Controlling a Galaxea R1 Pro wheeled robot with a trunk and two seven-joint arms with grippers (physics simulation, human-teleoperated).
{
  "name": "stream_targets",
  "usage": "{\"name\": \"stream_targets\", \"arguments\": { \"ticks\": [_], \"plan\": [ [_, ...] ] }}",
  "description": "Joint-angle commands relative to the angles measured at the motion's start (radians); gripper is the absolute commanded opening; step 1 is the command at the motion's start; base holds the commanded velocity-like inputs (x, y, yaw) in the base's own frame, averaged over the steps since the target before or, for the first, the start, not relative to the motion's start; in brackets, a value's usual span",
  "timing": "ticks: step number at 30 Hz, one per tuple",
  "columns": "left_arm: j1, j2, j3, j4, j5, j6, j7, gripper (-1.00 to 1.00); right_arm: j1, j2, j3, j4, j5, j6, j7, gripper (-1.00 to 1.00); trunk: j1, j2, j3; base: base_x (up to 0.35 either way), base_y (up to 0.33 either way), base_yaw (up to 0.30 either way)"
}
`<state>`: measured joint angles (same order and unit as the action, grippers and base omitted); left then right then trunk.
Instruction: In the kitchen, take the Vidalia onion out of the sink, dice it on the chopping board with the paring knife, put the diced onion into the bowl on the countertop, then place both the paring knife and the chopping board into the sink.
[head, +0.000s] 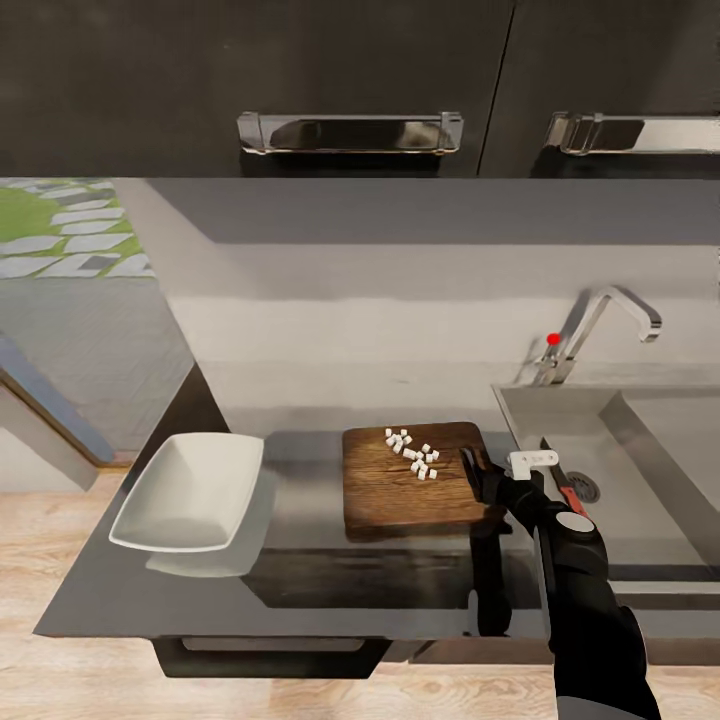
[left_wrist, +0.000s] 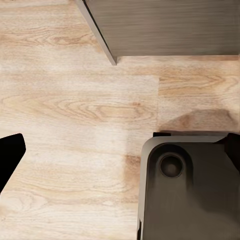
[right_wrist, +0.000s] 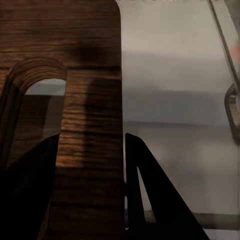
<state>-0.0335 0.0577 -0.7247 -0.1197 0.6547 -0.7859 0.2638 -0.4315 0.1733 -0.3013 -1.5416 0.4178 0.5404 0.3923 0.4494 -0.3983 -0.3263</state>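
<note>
Chopping board (head: 412, 478) lies flat on the grey bench (head: 310, 570), between the white bowl (head: 190, 492) and the sink (head: 640, 470), slot-handle end toward the sink. Diced onion (head: 412, 454) sits as a loose heap of small white cubes on the far part of the board, none visible in the bowl, which looks empty. Right end effector (head: 484, 478) is at the board's sink-side edge; right wrist view shows the handle strip of the chopping board (right_wrist: 90, 125) between the two dark fingers (right_wrist: 145, 190), one finger on each side, so it reads as straddling or pinching the board edge, though firm contact can't be confirmed. A dark blade-like line with a red spot near the drain may be the knife, too unclear to say. Left wrist view looks down at the wood floor (left_wrist: 80, 110) and part of the robot base (left_wrist: 190, 195); left end effector state cannot be told.

Risks, as a guess: lifting or tilting the board from one edge would let the cubes slide and scatter on the bench or floor instead of into the bowl. A thin edge grip may slip under the board's weight. Dragging it could shove the light bowl. Moving the board sinkward now would dump onion in the sink
</note>
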Motion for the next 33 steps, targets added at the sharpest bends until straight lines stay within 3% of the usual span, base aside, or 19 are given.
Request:
{"name": "stream_targets", "arguments": {
  "ticks": [1,6,12,33],
  "plan": [
    [0.0,0.001,-0.009,-0.001,0.001,-0.001,0.009,1.0,-0.001,0.001,-0.002,-0.002,0.01,0.003,0.009,-1.0,0.001,-0.002,0.0,0.0,0.0,0.0],
    [0.0,0.001,-0.008,0.005,0.001,-0.001,0.009,1.0,-0.001,0.001,-0.002,-0.002,0.011,0.016,0.007,-1.0,0.001,-0.002,0.008,0.0,0.0,0.0],
    [0.0,0.001,-0.007,0.012,0.0,-0.001,0.009,1.0,-0.001,0.001,-0.002,-0.002,0.013,0.086,0.008,-1.0,0.001,-0.002,0.017,0.0,0.0,0.0],
    [0.0,0.001,-0.007,0.012,0.0,-0.001,0.009,1.0,-0.001,0.001,0.001,-0.002,0.013,0.081,0.011,-1.0,0.001,-0.002,0.051,0.0,0.0,0.0]
  ]
}}
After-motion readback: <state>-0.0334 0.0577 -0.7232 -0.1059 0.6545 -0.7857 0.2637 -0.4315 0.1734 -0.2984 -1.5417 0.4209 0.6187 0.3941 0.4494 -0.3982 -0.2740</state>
